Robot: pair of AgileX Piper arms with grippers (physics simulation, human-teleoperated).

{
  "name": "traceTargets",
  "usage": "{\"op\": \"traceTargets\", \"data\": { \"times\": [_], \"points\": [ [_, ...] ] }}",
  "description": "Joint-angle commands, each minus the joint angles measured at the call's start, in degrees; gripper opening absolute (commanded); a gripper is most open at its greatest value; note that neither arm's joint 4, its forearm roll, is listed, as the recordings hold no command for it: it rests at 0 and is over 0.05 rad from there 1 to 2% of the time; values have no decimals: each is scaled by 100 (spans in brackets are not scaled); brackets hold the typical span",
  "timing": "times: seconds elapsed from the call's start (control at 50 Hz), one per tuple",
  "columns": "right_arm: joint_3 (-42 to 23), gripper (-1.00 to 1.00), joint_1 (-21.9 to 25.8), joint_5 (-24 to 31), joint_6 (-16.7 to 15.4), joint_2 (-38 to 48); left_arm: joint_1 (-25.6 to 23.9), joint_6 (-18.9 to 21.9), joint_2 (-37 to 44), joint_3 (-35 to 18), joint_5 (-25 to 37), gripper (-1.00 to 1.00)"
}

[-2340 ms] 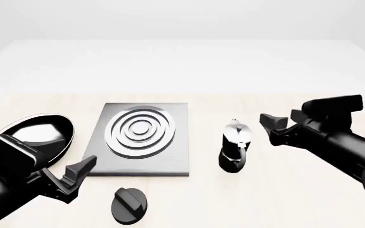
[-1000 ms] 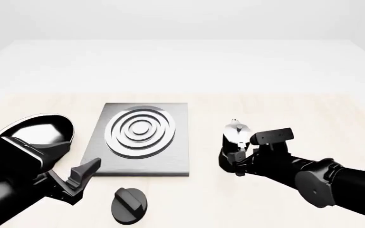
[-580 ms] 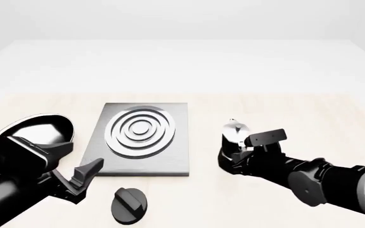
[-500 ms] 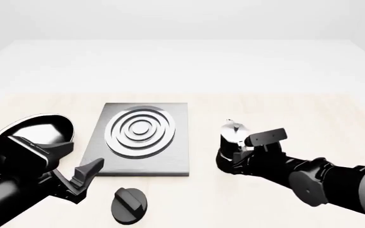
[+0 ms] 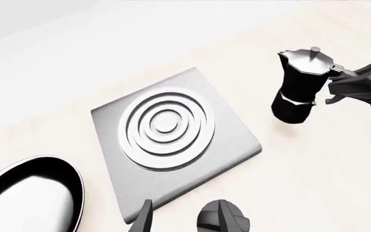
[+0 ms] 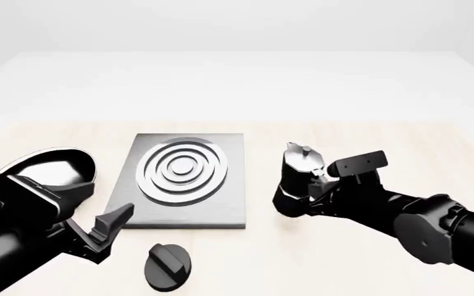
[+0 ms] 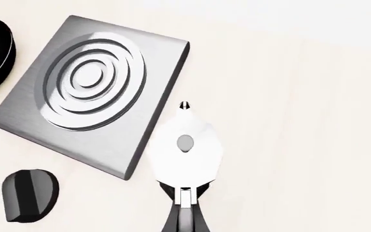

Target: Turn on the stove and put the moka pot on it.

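grey stove (image 6: 186,182) with silver rings, black-and-silver moka pot (image 6: 297,183)

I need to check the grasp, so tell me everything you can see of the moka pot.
The moka pot is a small faceted pot with a black base, a shiny silver top, a knobbed lid and a black handle. It is right of the stove, apart from it, tilted slightly and seemingly lifted just off the table. The right gripper is shut on its handle; nothing else touches it.

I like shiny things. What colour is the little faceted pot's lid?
Shiny silver, best seen in the right wrist view: the moka pot's lid.
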Motion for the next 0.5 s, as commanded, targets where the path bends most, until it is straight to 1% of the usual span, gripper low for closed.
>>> {"op": "traceTargets", "data": {
  "times": [0.02,0.14,0.18,0.2,0.22,0.24,0.28,0.36,0.44,0.5],
  "points": [
    [-446,-100,82,227,-145,-202,50,30,-132,-52,128,100],
    [-816,-100,249,235,-275,-34,76,19,-245,-31,185,100],
    [-924,-100,295,242,-256,35,79,9,-273,-32,200,100],
    [-984,-100,318,246,-286,63,89,14,-286,-30,209,100],
    [-1097,-100,334,244,-383,109,91,4,-317,-36,233,100],
    [-1151,-100,347,254,-361,139,98,11,-331,-40,247,100],
    [-1320,-100,424,245,-448,234,146,22,-388,-71,298,100],
    [-1641,-100,545,220,-468,501,212,43,-471,-106,388,100],
    [-1998,-100,779,186,-512,804,295,57,-555,-115,459,100],
    [-2209,-100,883,103,-633,1033,344,55,-630,-134,509,100]
  ]
}}
